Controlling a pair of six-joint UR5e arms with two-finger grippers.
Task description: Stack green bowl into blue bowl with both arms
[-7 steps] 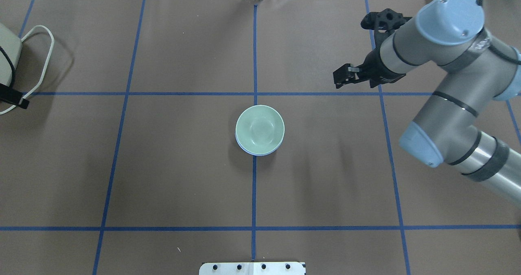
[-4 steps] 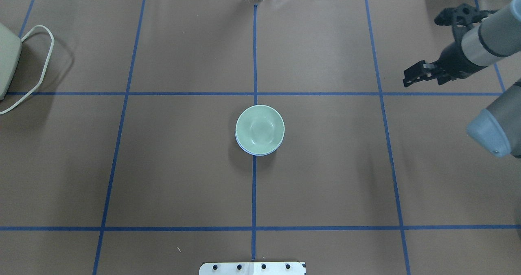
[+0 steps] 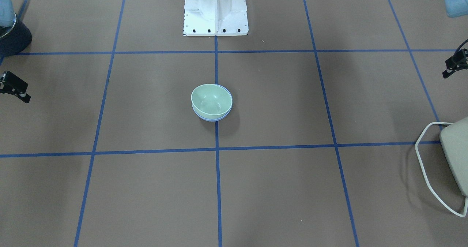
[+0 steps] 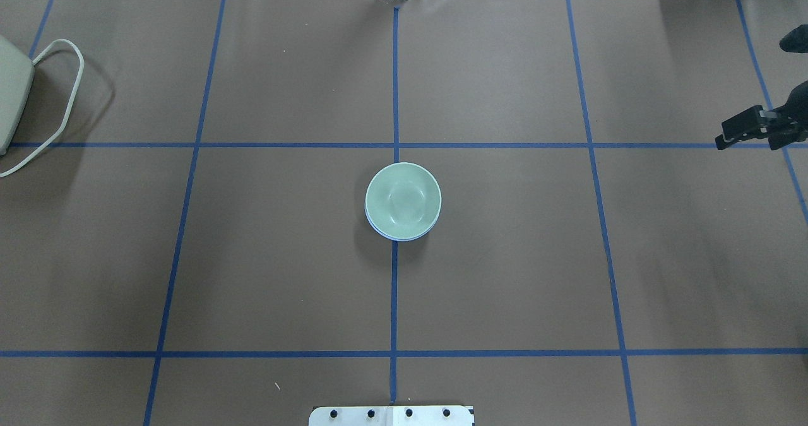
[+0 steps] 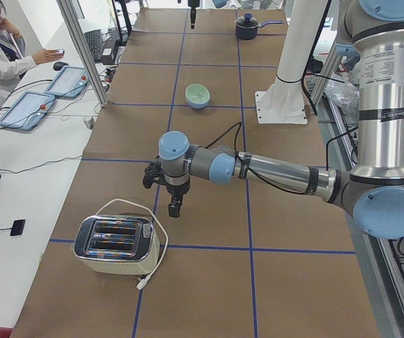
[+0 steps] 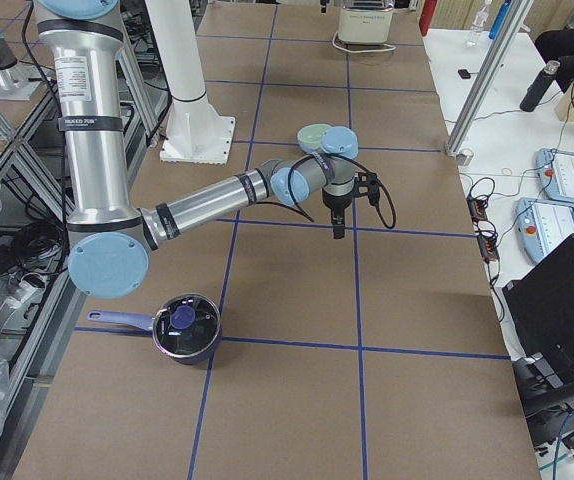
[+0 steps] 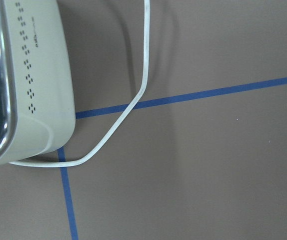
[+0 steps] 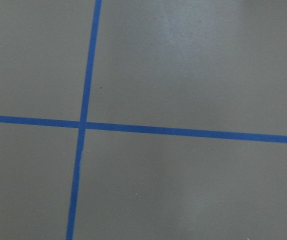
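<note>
While the white pedestal base [image 4: 391,415] occupies the overhead view's bottom centre, the green bowl [image 4: 403,200] sits at frame centre, nested upright in the blue bowl [image 3: 212,119], which shows only a rim sliver. Right gripper [image 4: 732,134], right edge: holds nothing, opening cannot be told. Left gripper [image 3: 449,70], front view's right edge: likewise. Toaster [image 4: 9,94], upper left edge.

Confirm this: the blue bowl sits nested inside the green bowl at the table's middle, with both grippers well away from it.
Wrong way round: the green bowl sits nested inside the blue bowl, as the front-facing view shows; the rest stands.
</note>
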